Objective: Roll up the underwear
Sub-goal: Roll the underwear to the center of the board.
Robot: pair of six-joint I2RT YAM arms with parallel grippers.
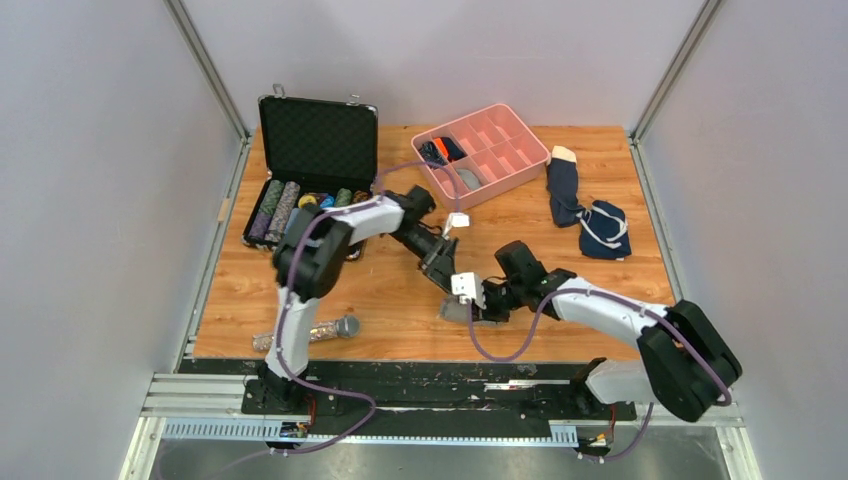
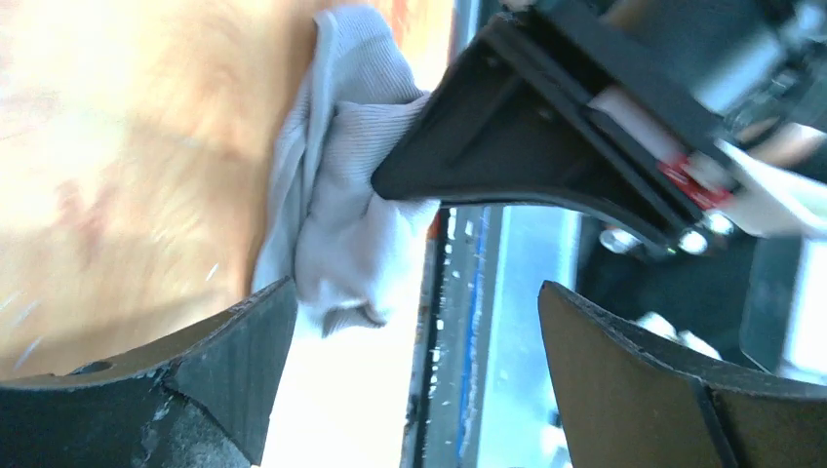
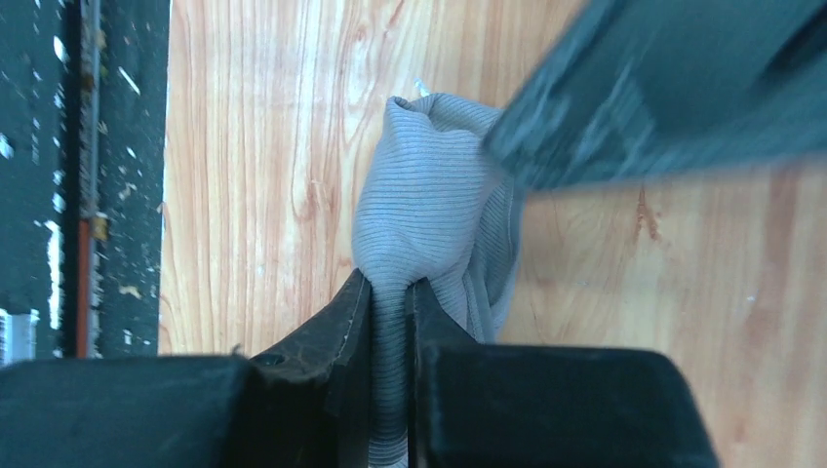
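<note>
Worktop (image 1: 330, 300): wooden, carrying everything, with a dark rail (image 1: 400, 370) along its near edge.
Black case (image 1: 318, 140): open at far left, well apart from the work, no part in this step.
Pink tray (image 1: 500, 186): divided, at far centre, likewise well apart.
Underwear (image 3: 429, 195): bunched grey ribbed cloth on the worktop, near the front edge and around the middle; loosely gathered, not yet a neat roll by the look of it.
Left claw (image 2: 414, 302): released, jaws wide, just beside the bundle, holding nothing.
Right claw (image 3: 390, 292): clenched on a fold of the underwear, cloth pinched between both fingers.
Step in hand: probably gathering one edge to start or tighten the roll.
Doing it well: hold the pinch firm, turn the cloth over itself in small even turns, pin the loose side with the free claw, stay back from the near edge so nothing slips onto the rail.
</note>
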